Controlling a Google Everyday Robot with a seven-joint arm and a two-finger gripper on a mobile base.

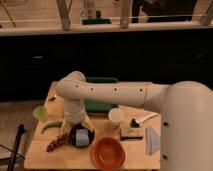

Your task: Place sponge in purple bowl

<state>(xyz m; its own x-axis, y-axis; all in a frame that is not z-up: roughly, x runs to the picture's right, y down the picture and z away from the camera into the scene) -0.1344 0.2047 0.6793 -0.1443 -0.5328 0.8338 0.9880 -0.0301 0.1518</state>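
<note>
The purple bowl (84, 137) is small, round and nearly black, and stands on the wooden table (50, 159) at the front left. A pale blue-grey sponge (83, 139) shows inside the bowl's outline. My gripper (77, 128) hangs from the white arm over the bowl, well above the sponge. It is open and does not hold the sponge.
An orange-red bowl (107, 153) stands just right of the purple one. A white cup (116, 117), a tan block with a dark top (131, 132) and a flat pale blue sheet (152, 140) lie to the right. A lime-green bowl (40, 113), a green pod (51, 126) and a bunch of dark red grapes lie left. A green tray (102, 102) is behind.
</note>
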